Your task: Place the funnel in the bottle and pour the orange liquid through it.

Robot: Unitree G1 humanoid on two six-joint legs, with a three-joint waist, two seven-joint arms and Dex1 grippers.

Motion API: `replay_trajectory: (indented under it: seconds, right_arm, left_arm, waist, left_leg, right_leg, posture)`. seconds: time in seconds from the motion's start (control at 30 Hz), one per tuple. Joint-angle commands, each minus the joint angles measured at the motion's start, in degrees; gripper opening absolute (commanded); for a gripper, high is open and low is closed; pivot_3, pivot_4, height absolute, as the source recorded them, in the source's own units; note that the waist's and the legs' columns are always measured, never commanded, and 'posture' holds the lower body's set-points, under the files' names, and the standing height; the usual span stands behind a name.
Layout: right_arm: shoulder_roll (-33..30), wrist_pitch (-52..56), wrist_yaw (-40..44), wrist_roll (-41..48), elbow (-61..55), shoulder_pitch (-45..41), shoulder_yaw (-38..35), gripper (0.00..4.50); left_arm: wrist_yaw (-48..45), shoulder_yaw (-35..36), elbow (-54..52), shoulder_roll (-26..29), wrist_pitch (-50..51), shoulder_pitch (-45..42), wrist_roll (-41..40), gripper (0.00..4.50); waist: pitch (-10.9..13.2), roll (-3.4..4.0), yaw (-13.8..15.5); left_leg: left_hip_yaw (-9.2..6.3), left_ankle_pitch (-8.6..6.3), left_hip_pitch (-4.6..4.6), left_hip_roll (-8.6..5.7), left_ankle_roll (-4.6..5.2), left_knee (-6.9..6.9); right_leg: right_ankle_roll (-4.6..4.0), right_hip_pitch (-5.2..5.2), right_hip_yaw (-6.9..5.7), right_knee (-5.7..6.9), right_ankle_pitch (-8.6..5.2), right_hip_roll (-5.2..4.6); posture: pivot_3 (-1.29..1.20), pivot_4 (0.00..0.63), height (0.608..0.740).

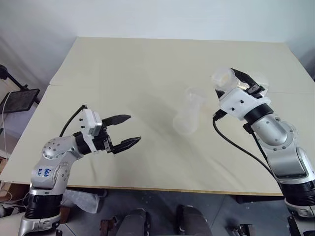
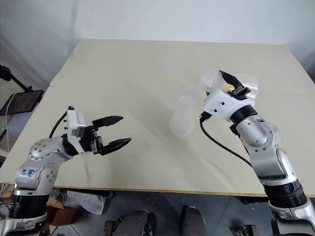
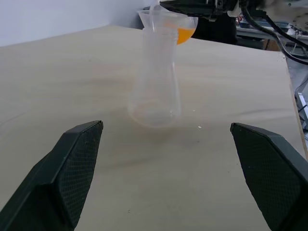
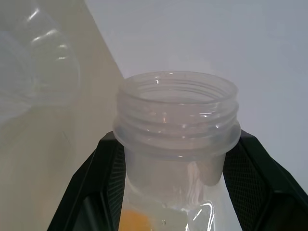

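Note:
The clear bottle (image 1: pixel 188 117) stands upright on the table, right of centre. The faint funnel (image 3: pixel 153 17) sits in its mouth. My right gripper (image 1: pixel 244 83) is shut on a clear wide-mouthed jar (image 4: pixel 178 115) with a threaded neck. It holds the jar tilted, just right of and above the funnel. The orange liquid (image 3: pixel 186 33) pools inside that jar beside the funnel's rim. My left gripper (image 1: pixel 124 131) hovers open and empty over the table's front left, its fingers pointing toward the bottle, well apart from it.
The cream table (image 1: pixel 147 64) has a seam running across it and a front edge just below my left gripper. A black stand with a tablet (image 1: pixel 18 100) is off the table's left side.

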Motion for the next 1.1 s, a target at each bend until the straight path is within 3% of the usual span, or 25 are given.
replay_trajectory:
  seconds: [0.03,0.33,1.1]
  right_arm:
    - [-0.96,-3.64,-0.04,-3.85,-0.78,-2.05,-0.25,2.42]
    - [-0.59,-9.32,0.42,-10.94,-0.14,-3.07,1.19,2.42]
    - [-0.39,-14.7,0.34,-16.91,2.33,-4.49,0.33,2.42]
  left_arm:
    - [0.09,0.07,-0.65,-0.21,-1.05,-0.17,-0.55,4.5]
    - [0.22,0.44,-1.28,-0.74,-1.41,0.28,-0.98,4.5]
    - [1.32,1.61,-1.06,-2.29,-3.7,0.06,-1.59,4.5]
  waist:
    - [0.0,0.0,-0.03]
    - [0.0,0.0,0.0]
    - [0.0,0.0,-0.02]
  left_leg:
    - [0.0,0.0,0.0,0.0,0.0,0.0]
    - [-0.01,0.0,0.0,0.01,-0.01,0.0]
    - [-0.02,0.01,0.0,0.02,-0.01,0.0]
  right_leg:
    - [0.0,0.0,0.0,0.0,0.0,0.0]
    - [0.0,0.01,-0.01,-0.02,0.0,0.01]
    - [0.0,0.04,-0.02,-0.08,0.0,0.01]
  posture:
    - [0.0,0.15,0.74]
    - [0.0,0.15,0.74]
    - [0.0,0.15,0.74]
